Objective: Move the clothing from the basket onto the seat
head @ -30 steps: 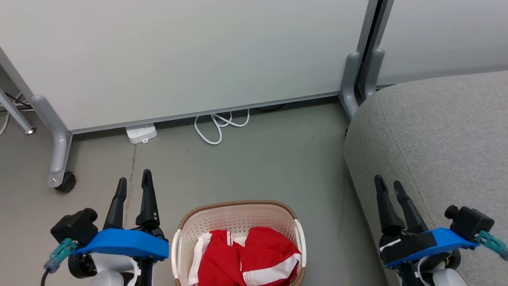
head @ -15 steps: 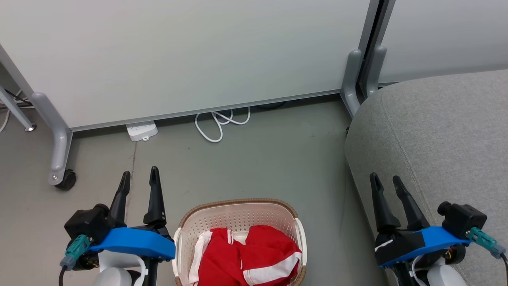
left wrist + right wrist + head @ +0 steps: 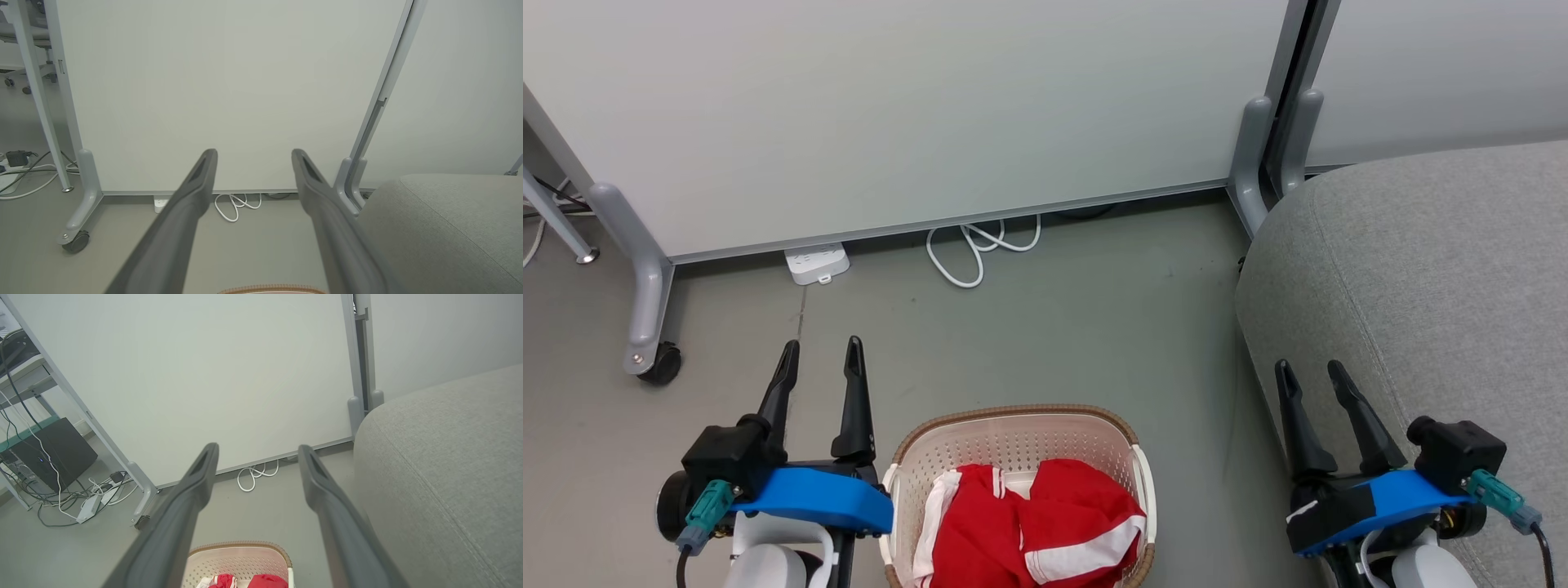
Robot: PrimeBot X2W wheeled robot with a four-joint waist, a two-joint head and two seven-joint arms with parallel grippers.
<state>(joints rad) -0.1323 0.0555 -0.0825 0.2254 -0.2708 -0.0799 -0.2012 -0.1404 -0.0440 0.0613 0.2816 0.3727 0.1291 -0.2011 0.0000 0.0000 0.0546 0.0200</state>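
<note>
The cream basket with a brown rim sits on the floor at the bottom centre of the head view, and red clothing with white stripes lies crumpled inside it. My left gripper hangs open just left of the basket, nothing between its fingers. My right gripper is open too, over the front left corner of the grey seat. In the right wrist view the basket and clothing show between my fingers. The left wrist view catches the basket rim and the seat.
A white partition wall on grey wheeled feet stands behind the basket. A white power strip and a looped white cable lie at its base. A black box and cables sit far left.
Both grippers have drifted slightly inward toward the basket and stay open. The head view has shifted a little, so the basket sits a touch higher in it.
</note>
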